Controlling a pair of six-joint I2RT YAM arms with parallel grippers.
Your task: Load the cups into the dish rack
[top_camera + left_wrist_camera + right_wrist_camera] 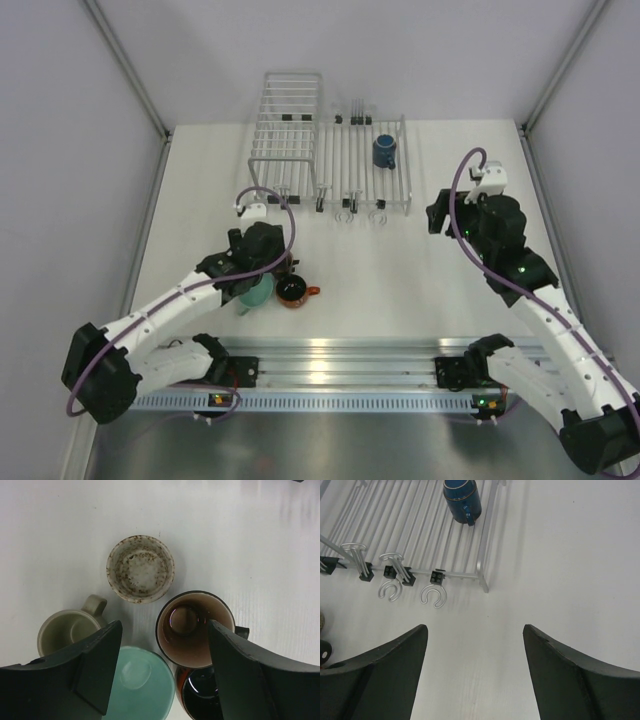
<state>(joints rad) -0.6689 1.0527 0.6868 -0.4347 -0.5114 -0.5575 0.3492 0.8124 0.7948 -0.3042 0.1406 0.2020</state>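
The dark blue cup (385, 151) stands in the dish rack (407, 172), toward its right back; it also shows in the right wrist view (462, 497) with the rack (486, 537). Five cups are clustered on the table under my left gripper (262, 262): beige speckled cup (140, 569), olive-grey cup (70, 630), mint-teal cup (140, 682), brown cup (195, 628) and orange-red cup (200, 702). My left gripper (165, 627) is open above them, its jaws spanning the teal and brown cups. My right gripper (475, 630) is open and empty over bare table, right of the rack's front corner.
A taller box-shaped wire basket (288, 130) stands against the rack's left side. Hooks and black clips (395, 572) hang along the rack's front edge. A metal rail (340, 375) runs along the near edge by the arm bases.
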